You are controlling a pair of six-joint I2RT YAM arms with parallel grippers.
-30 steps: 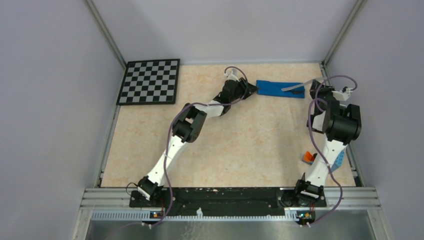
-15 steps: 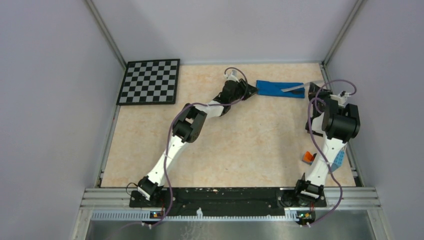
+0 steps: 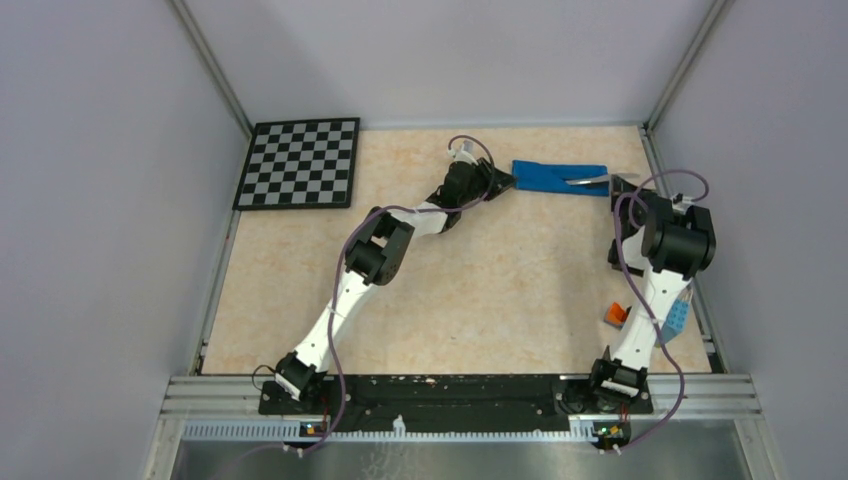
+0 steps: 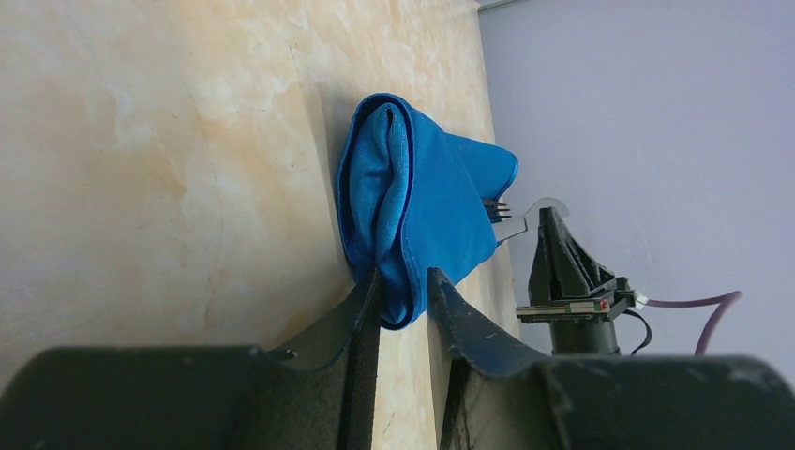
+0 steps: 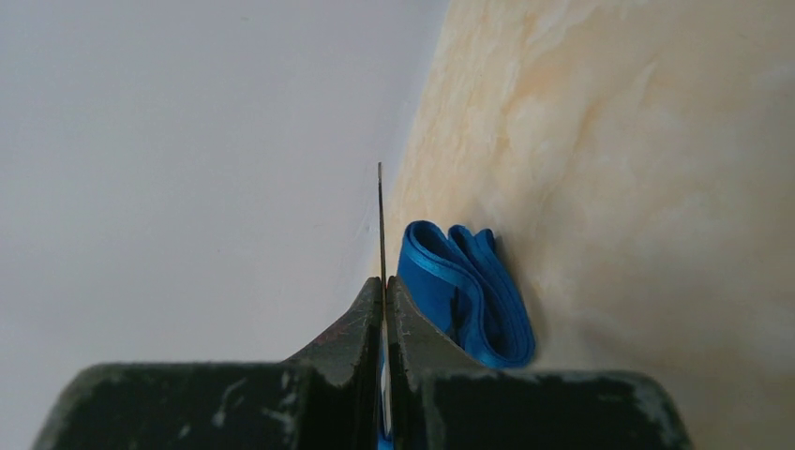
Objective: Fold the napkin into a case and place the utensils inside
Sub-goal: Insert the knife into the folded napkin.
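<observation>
The napkin [image 3: 558, 176] lies as a narrow, folded blue case at the back of the table. My left gripper [image 3: 507, 180] is at its left end, and in the left wrist view its jaws pinch the rolled end of the cloth [image 4: 412, 216]. My right gripper [image 3: 617, 187] is at the case's right end, shut on the pale knife [image 3: 588, 181], which the right wrist view shows edge-on as a thin blade [image 5: 380, 216] beside the blue folds [image 5: 464, 300]. Dark fork tines [image 4: 497, 208] poke out of the cloth's far end next to the knife [image 4: 534, 214].
A black-and-white checkerboard [image 3: 300, 163] lies at the back left. An orange piece [image 3: 617, 315] and a light blue item [image 3: 677, 318] sit near the right arm's base. Grey walls with metal rails close in the table on three sides.
The right arm has drawn slightly nearer and leftward, bringing the knife lower over the napkin's right end. The left arm has stayed in place at the left end.
</observation>
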